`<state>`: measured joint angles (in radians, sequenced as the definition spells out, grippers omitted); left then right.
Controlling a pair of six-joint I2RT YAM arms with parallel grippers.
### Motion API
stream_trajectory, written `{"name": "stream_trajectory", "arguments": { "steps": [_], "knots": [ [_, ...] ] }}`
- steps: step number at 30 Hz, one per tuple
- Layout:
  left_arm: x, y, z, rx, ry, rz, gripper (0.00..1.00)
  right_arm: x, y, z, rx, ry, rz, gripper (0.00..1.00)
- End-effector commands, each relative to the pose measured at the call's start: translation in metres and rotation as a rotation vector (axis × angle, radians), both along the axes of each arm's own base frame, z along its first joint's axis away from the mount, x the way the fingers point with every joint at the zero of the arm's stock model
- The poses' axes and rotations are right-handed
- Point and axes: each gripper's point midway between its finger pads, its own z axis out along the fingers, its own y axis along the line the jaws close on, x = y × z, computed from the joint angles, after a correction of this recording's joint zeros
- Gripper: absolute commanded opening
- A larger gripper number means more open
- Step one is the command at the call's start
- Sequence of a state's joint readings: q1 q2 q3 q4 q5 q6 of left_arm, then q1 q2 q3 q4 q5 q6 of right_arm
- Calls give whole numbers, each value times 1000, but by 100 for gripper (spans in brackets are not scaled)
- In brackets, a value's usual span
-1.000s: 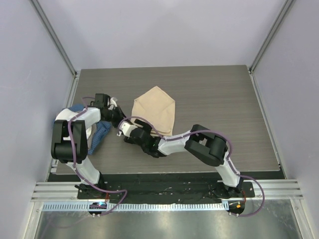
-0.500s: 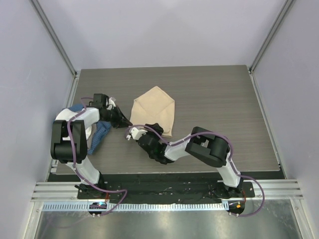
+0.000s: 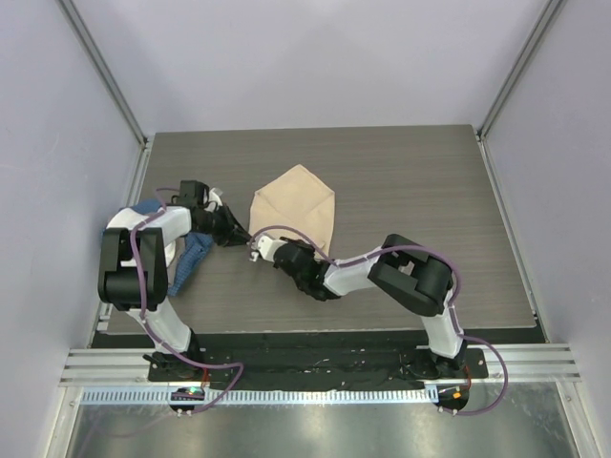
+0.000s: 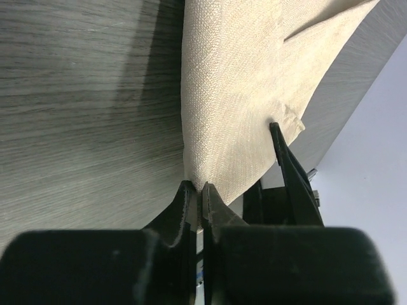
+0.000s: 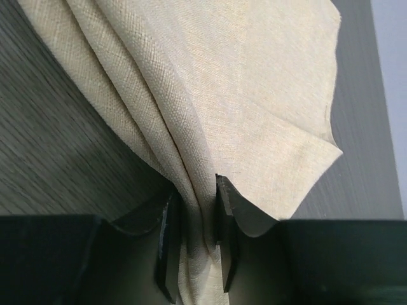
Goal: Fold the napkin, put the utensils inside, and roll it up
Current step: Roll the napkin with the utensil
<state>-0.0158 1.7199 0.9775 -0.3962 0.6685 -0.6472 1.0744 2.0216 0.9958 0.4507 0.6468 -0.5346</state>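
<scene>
- Left edge of tabletop: crumpled blue cloth [image 3: 191, 256] lies beside the left arm, apart from the work
- Left gripper [image 3: 236, 237]: wrist view shows its jaws pressed together on the near-left corner of the beige-tan soft cloth napkin [image 3: 298, 208], cloth rising straight from the fingertips [image 4: 191, 194]
- Right gripper [image 3: 258, 250]: just beside the left one, toward the near edge; jaws closing on a gathered bunch of the same napkin edge, 3 or so pleats running into the pinch [image 5: 194, 190]
- Napkin sits mid-table, slightly left of centre, well off every edge; already doubled into a rough pentagon with overlapping layers, point toward the far edge
- Right half of the grey wood-grain tabletop [image 3: 430, 191]: only the right arm's elbow above it
- Slim orange plastic utensils: not in view in any camera
- Judgement: fold under way, not finished; both pincers are at separate spots along the napkin's near edge, likely for another fold. Placing utensils and rolling not yet done
</scene>
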Motion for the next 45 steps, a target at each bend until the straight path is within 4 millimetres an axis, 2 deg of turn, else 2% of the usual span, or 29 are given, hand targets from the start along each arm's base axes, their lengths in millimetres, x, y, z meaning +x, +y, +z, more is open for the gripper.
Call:
{"name": "stream_trajectory", "arguments": {
  "steps": [1,5,6,8,9,10,12,13,14,17,19,20,21,22,23,24,26,27,28,29,31,32,33,38,42,43,45],
  "knots": [
    [6,0,7,-21,-38,-8,12,-9,8,-12,6,198,118,29],
    [13,10,8,46,-57,12,37,-17,4,-23,-31,333,147,18],
    [15,12,10,64,-69,14,50,-21,8,-25,-18,370,170,16],
    [16,18,14,102,-80,25,60,-25,5,-27,-23,426,164,9],
    [18,24,14,143,-89,38,69,-27,4,-27,-24,446,165,8],
    [18,28,13,171,-93,49,71,-27,10,-23,-3,469,179,7],
    [17,42,16,257,-110,83,77,-34,5,-26,-30,532,173,5],
    [17,48,18,288,-121,97,78,-35,13,-20,-8,556,189,4],
    [16,52,19,315,-127,110,80,-39,7,-22,-13,605,171,3],
    [12,66,23,384,-158,174,83,-53,12,-16,29,726,201,1],
    [6,69,28,387,-189,208,84,-55,16,-9,52,775,208,1],
    [8,69,33,386,-224,217,85,-65,15,-9,58,841,219,1],
    [2,68,30,383,-228,217,85,-65,14,-8,69,871,215,1],
    [2,69,41,383,-271,227,86,-65,17,-3,91,894,222,1],
    [1,68,44,397,-291,227,86,-74,18,-4,106,958,236,1],
    [-2,70,44,410,-299,233,86,-73,16,-3,130,994,226,1],
    [-6,65,56,425,-356,232,86,-73,15,-4,154,1055,219,1],
    [-12,63,52,433,-358,228,86,-78,18,-4,179,1106,231,1],
    [-16,56,53,435,-373,208,86,-71,17,-2,204,1122,218,1],
    [-20,57,52,458,-384,213,86,-73,15,-8,205,1163,205,1],
    [-27,48,50,480,-403,188,86,-70,16,-5,258,1226,202,1],
    [-31,48,48,495,-407,190,86,-72,13,-12,261,1269,187,1],
    [-32,44,48,493,-416,186,86,-73,17,-7,296,1307,209,1],
    [-46,28,38,480,-431,125,86,-63,8,-14,356,1423,141,1],
    [-49,13,41,407,-480,90,84,-55,3,-22,368,1453,96,1],
    [-48,0,47,341,-508,65,84,-56,3,-26,364,1462,88,1],
    [-52,-10,37,294,-479,32,83,-55,0,-28,365,1471,74,1]
  ]
}}
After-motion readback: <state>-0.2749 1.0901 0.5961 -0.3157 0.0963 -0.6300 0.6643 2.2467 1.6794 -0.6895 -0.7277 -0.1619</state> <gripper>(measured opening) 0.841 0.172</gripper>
